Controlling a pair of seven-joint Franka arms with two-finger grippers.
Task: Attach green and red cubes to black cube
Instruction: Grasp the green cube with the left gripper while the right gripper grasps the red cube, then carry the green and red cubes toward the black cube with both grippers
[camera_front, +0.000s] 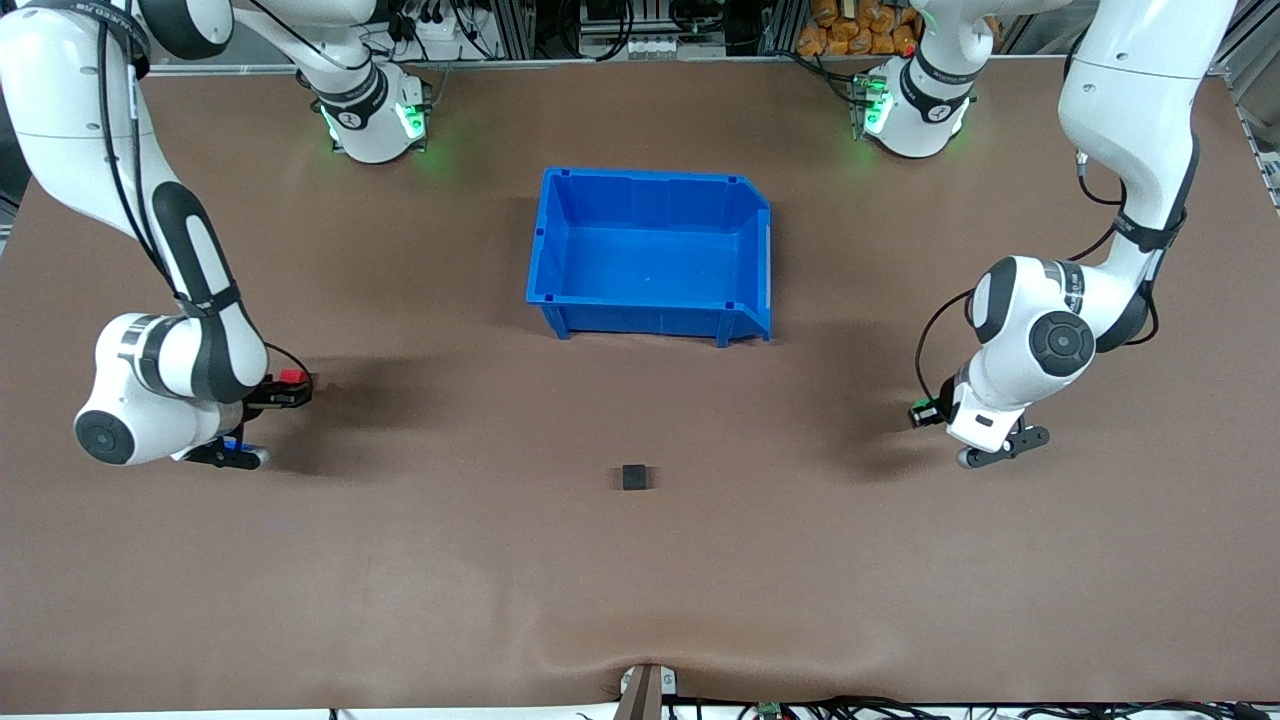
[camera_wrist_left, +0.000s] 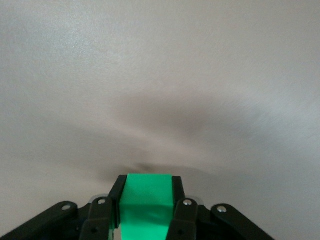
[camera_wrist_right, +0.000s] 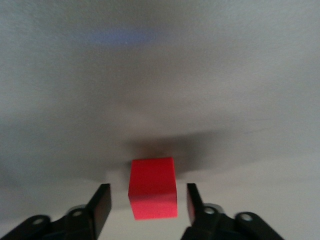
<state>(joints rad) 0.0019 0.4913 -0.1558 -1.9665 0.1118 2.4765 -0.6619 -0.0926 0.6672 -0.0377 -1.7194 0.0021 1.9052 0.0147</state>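
The black cube (camera_front: 634, 477) sits alone on the brown table, nearer to the front camera than the blue bin. My left gripper (camera_front: 925, 412) is low over the table at the left arm's end and is shut on the green cube (camera_wrist_left: 146, 200), which fills the space between its fingers (camera_wrist_left: 181, 210). My right gripper (camera_front: 288, 393) is low at the right arm's end. It is open, with the red cube (camera_wrist_right: 152, 187) between its fingers (camera_wrist_right: 101, 205) and a gap on each side. The red cube also shows in the front view (camera_front: 293, 377).
The blue bin (camera_front: 560, 310) stands empty at the table's middle, between the arms' bases and the black cube. A small mount (camera_front: 645, 690) sits at the table's front edge. Brown table lies between each gripper and the black cube.
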